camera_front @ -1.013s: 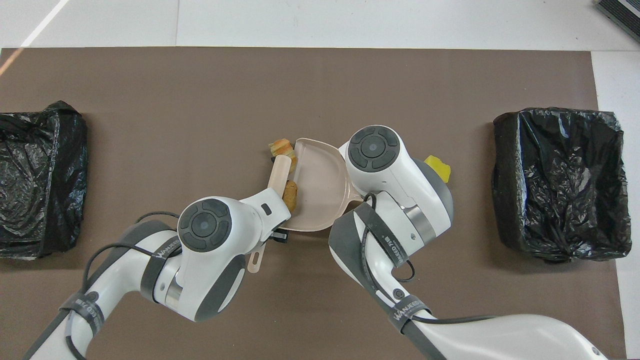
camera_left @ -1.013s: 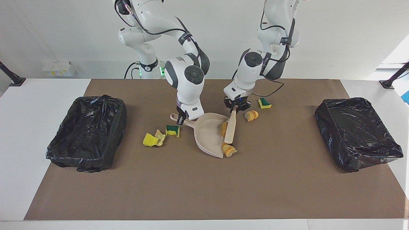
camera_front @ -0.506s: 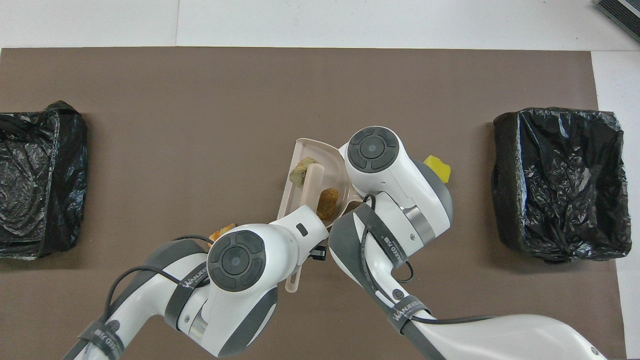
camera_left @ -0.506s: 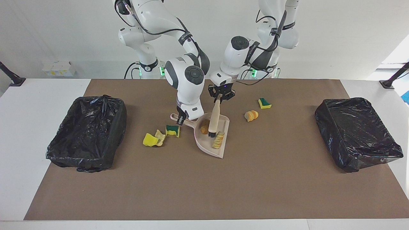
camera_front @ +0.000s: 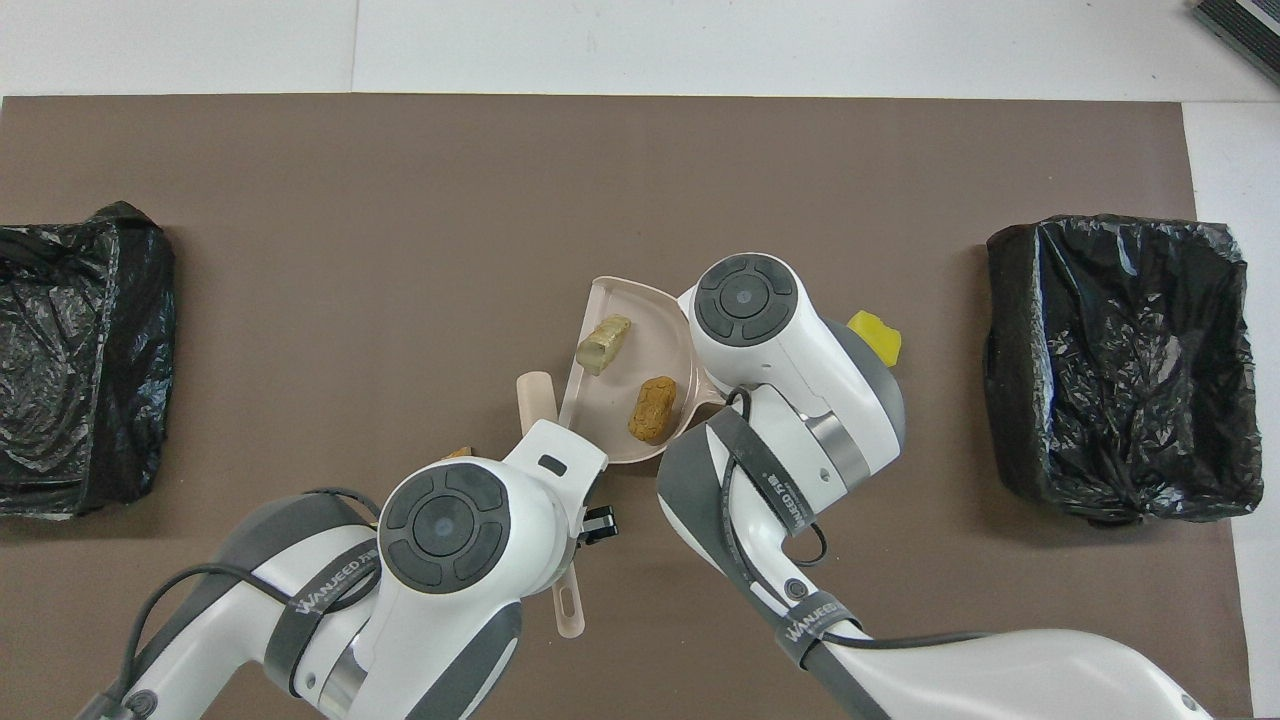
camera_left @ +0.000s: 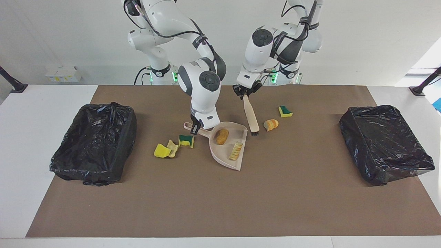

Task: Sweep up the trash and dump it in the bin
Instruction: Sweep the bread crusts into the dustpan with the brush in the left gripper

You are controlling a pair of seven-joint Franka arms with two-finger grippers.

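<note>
While left end effector [camera_left: 245, 93] grips brush [camera_left: 251, 115], two scraps [camera_left: 222, 136] lie in dustpan [camera_left: 220, 155].

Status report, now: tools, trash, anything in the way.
Left tool shut on brush, raised beside dustpan. Right tool shut on dustpan handle. Two scraps in pan. Nothing in the way.

Under my left gripper [camera_left: 245, 92] and my right gripper [camera_left: 195, 128] I've got a brown mat [camera_left: 220, 199] lying flat, covering most of the white table [camera_left: 20, 137]; bare white strips show at both table ends, well apart from either gripper. A black post [camera_left: 13, 84] stands at the table corner toward my right gripper's end and a second black post [camera_left: 425, 82] toward my left gripper's end. Small white boxes [camera_left: 63, 73] sit by the wall near the first one.
</note>
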